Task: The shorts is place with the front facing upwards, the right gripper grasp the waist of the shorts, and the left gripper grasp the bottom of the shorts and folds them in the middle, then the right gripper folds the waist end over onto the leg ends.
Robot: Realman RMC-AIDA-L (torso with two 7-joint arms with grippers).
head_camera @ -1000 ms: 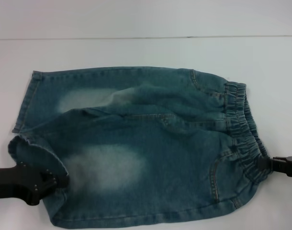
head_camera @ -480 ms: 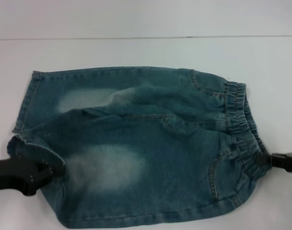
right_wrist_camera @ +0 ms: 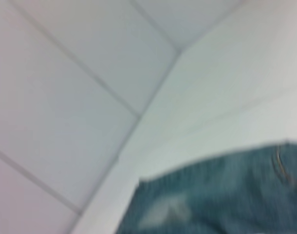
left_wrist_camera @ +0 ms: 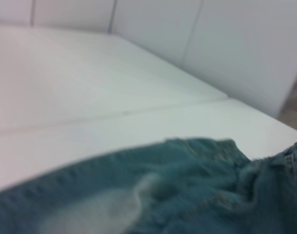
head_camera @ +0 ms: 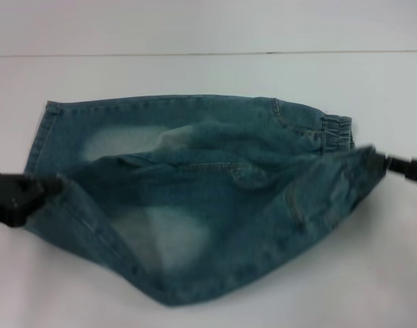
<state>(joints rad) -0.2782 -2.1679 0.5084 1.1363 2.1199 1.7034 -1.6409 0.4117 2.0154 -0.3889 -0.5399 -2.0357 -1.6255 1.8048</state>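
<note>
Lifted since before, shorts (head_camera: 195,198) near half (off table (head_camera: 208,75)), left gripper (head_camera: 55,186) clamping hem, right gripper (head_camera: 381,162) clamping waist.

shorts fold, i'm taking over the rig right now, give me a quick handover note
Left gripper: shut on the bottom of the shorts, raised off the table.
Right gripper: shut on the waist, also raised.
The shorts: near half hangs between both grippers; far half lies flat on the table.
Done: both ends grasped, lengthwise fold begun.
Left: lay the near half over the far half, then right gripper folds the waist onto the leg ends.
</note>
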